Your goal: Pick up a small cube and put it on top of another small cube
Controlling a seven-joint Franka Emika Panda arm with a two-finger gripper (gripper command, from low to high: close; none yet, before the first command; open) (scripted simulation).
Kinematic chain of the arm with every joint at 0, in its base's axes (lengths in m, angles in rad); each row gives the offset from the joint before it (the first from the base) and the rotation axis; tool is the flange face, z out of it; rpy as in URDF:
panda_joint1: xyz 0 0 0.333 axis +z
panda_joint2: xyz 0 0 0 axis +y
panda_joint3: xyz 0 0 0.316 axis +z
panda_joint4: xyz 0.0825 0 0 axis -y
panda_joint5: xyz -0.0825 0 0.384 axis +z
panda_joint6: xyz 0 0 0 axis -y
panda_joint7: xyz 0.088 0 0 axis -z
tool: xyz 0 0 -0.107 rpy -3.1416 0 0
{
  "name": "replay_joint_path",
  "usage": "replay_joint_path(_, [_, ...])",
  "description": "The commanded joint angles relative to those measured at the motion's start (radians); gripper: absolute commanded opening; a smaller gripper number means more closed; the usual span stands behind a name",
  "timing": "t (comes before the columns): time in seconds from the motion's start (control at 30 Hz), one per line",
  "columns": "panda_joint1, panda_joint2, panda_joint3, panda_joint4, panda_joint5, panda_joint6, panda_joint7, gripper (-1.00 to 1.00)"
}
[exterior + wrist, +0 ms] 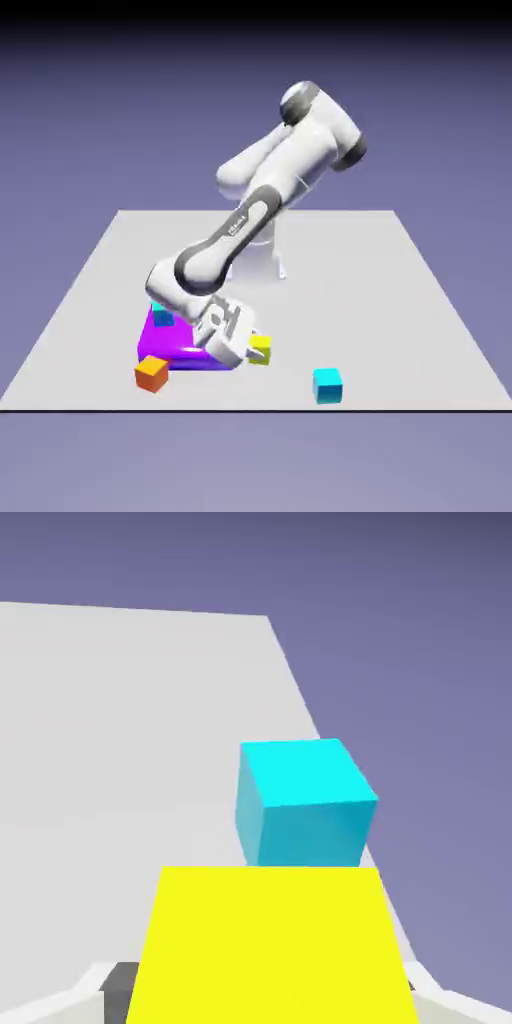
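The small yellow cube (pixel 261 348) sits low by the table's front, and my gripper (pixel 254 346) is shut on it. In the hand view the yellow cube (pixel 275 944) fills the bottom middle and hides most of my gripper (pixel 266 996); only grey slivers of the fingertips (pixel 120 982) show beside it. The small teal cube (pixel 161 317) peeks out to the exterior view's left, partly hidden behind my wrist, at the far edge of a purple block. I cannot tell whether the yellow cube still rests on the table.
A large purple-magenta block (pixel 180 345) lies just to the exterior view's left of the hand. An orange cube (pixel 152 373) stands at its front corner. A bright cyan cube (pixel 326 385) (pixel 303 802) is near the table's front edge (pixel 256 409).
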Motion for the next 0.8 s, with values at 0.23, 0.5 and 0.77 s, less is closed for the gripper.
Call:
replay_joint_path(0.23, [-0.219, -0.042, -0.032, 0.199, -0.346, -0.143, -0.219, -1.00])
replay_joint_path(0.5, [-0.438, -0.083, -0.063, 0.397, -0.694, -0.287, -0.439, -1.00])
replay_joint_path(0.77, [-0.521, -0.009, 0.018, 0.366, -0.856, -0.214, -0.477, -1.00])
